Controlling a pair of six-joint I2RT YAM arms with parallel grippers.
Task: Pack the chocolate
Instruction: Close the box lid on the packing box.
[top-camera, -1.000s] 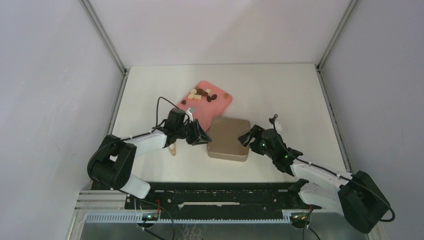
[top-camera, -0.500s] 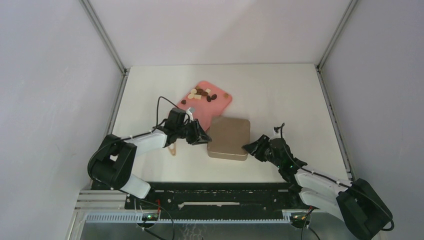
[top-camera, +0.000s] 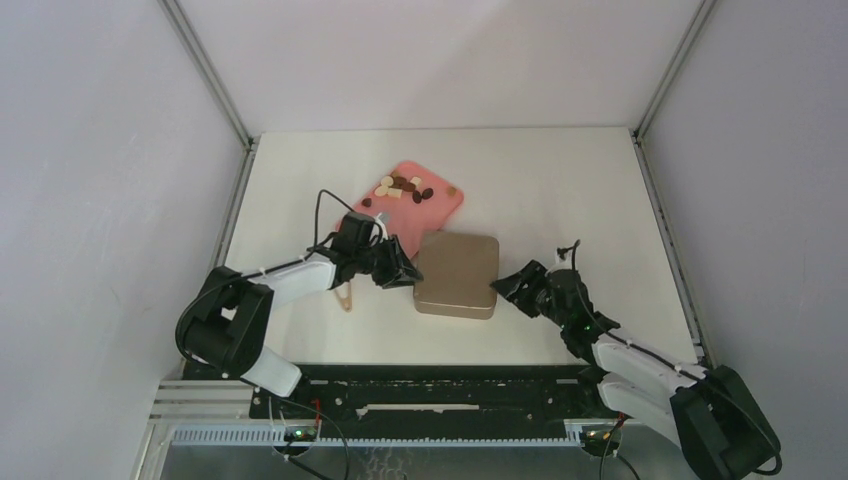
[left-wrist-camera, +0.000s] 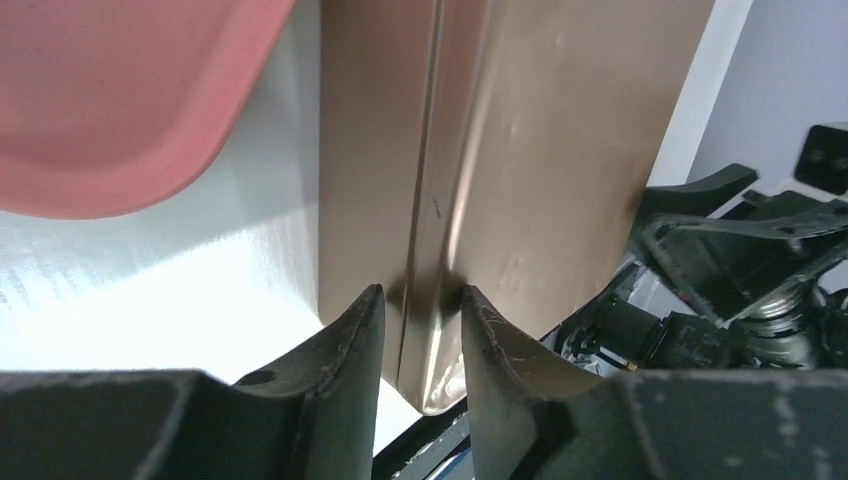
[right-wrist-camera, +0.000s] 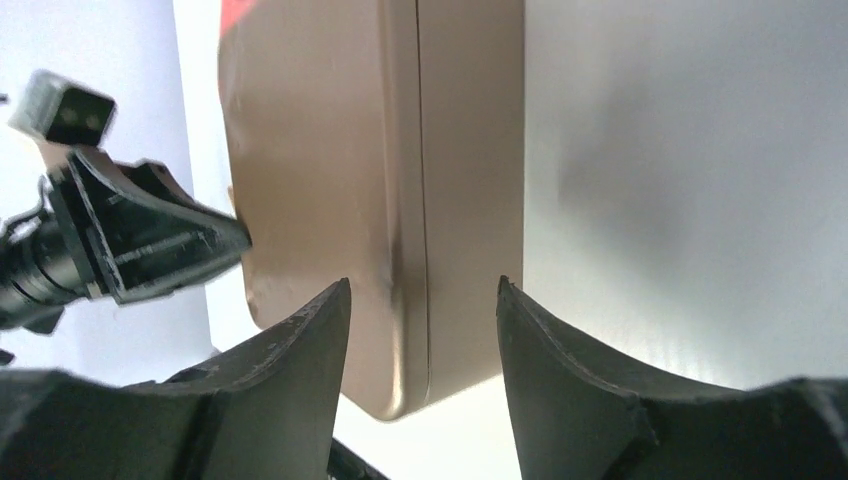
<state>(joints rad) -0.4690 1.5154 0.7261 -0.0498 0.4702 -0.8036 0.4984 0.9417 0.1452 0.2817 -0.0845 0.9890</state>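
Lidded tin (top-camera: 458, 272) sits with chocolate (top-camera: 405, 188) loose on the pink tray (top-camera: 440, 212) just behind it — left claw (left-wrist-camera: 418, 300) is opening astride the tin's left rim, right claw (right-wrist-camera: 423, 290) gapes astride the right edge: probably best to seat it on the lid lip, then lift level.

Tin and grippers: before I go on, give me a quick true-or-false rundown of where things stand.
1. The tin has its lid on. True.
2. The chocolate is packed in the tin. False: it lies on the pink tray.
3. The left gripper is opening astride the tin's edge. True.
4. The right gripper is clamped on the tin. False: its jaws stand open, astride the tin's edge.
5. The right gripper holds the wooden tongs. False: they lie on the table by the left arm.
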